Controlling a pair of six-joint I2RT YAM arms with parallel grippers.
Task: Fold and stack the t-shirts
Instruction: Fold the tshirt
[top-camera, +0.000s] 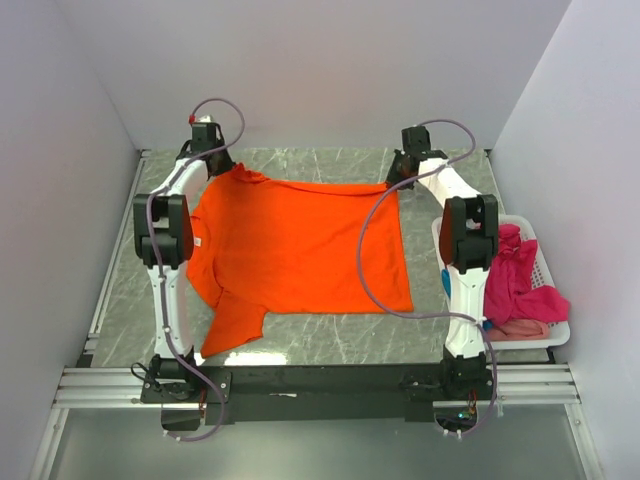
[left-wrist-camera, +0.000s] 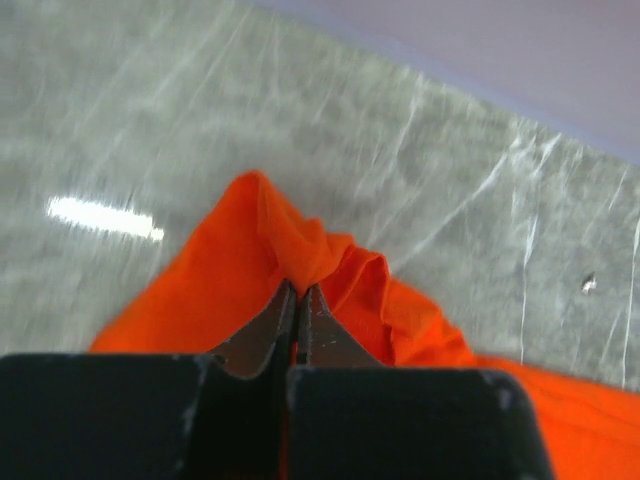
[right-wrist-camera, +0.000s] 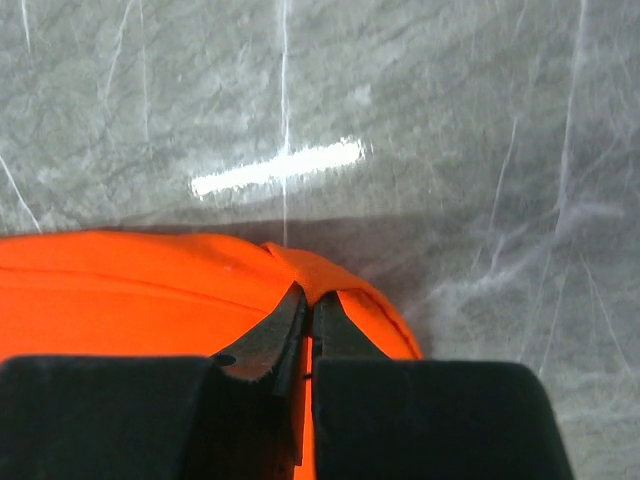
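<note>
Pinching orange t-shirt (top-camera: 300, 250) at its far edge: left tool (left-wrist-camera: 300, 289) and right tool (right-wrist-camera: 311, 294) both clenched on cloth.
Shirt lies spread on the counter (top-camera: 330, 345), near sleeve crumpled. Overhead, wrists hide both grip points. Left-wrist view blurred. In the basket (top-camera: 548, 265) at right, pink t-shirts (top-camera: 520, 285) sit partly behind the right arm; count unclear.

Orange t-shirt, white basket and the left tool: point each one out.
orange t-shirt (top-camera: 300, 250), top view, middle of its body.
white basket (top-camera: 542, 262), top view, its right lattice wall.
left tool (left-wrist-camera: 300, 288), left wrist view, between its fingertips.
</note>
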